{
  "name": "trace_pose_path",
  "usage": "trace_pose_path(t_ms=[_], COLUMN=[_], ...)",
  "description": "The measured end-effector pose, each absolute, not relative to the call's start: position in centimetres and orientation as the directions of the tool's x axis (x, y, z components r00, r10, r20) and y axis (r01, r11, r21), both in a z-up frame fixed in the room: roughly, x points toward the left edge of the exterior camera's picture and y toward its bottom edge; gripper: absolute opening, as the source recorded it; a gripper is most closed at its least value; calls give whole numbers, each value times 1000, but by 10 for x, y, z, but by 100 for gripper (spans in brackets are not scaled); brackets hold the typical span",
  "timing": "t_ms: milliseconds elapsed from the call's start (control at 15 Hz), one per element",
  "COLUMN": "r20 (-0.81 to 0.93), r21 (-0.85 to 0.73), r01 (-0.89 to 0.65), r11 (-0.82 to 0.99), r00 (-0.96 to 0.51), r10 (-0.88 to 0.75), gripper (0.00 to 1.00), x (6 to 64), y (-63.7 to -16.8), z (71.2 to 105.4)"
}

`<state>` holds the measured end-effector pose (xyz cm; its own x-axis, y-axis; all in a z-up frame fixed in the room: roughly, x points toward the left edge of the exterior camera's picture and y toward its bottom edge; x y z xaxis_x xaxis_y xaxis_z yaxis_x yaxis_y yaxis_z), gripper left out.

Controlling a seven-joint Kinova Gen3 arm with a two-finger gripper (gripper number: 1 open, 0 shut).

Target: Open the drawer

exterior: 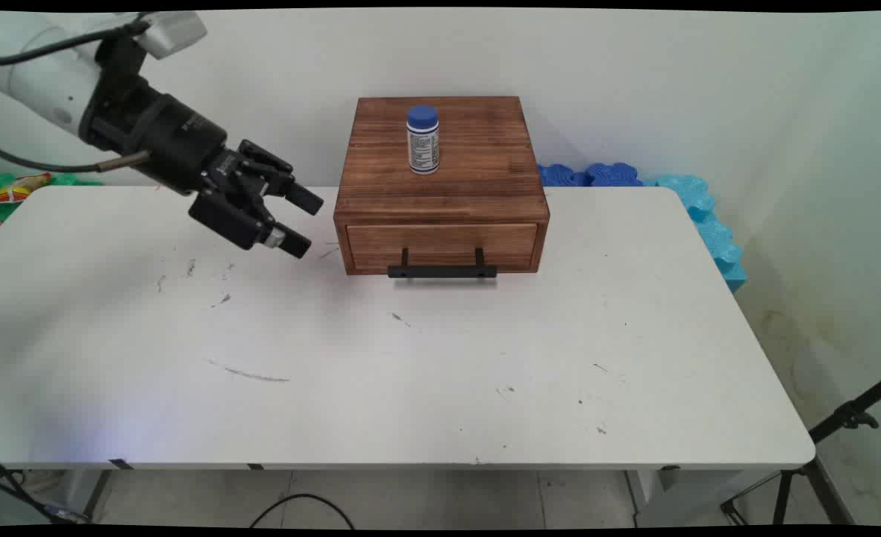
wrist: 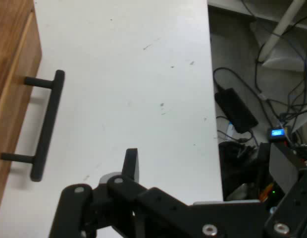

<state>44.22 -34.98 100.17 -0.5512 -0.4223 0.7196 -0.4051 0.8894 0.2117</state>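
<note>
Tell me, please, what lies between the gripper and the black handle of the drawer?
Between the gripper and the drawer handle only bare white table shows in the hand view; in the main view the left front corner of the drawer box shows too.

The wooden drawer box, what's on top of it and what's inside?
A blue-capped white bottle stands upright on the wooden drawer box. Its drawer is shut, so the inside is hidden.

Drawer box (exterior: pixel 440 186) sits at upper centre of frame, on bench (exterior: pixel 410 358) rear. Bottle (exterior: pixel 423 139) upright on box top. Handle (exterior: pixel 442 271) on box front. Gripper (exterior: pixel 302 220) left of box, above bench.
</note>
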Motion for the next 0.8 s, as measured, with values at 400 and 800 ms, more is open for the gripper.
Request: trace_pose_path(t_ms=[400, 800], r20=[702, 677], r21=[198, 174], r01=[-424, -440], r11=[884, 881], r00=[-567, -596], r10=[-430, -431], gripper=[100, 100], x=[432, 396], y=[-368, -389], z=[1000, 1001])
